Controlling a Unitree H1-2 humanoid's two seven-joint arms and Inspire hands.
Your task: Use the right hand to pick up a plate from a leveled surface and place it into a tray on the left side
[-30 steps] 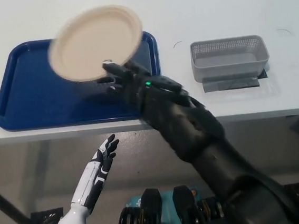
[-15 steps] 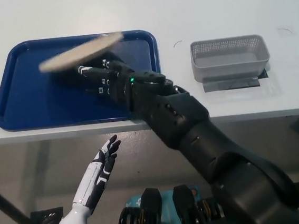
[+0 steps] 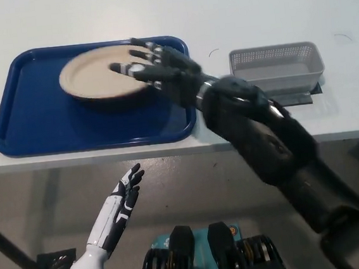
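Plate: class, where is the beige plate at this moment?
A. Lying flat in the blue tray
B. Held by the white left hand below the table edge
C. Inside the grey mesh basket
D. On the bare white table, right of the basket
A: the plate lies flat inside the blue tray, with the black right hand spread open over its right edge.

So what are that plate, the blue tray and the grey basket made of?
The plate looks like matte beige paper or pulp, without gloss. The blue tray seems to be smooth moulded plastic with a slight sheen. The grey basket looks like plastic or metal mesh, its walls finely perforated.
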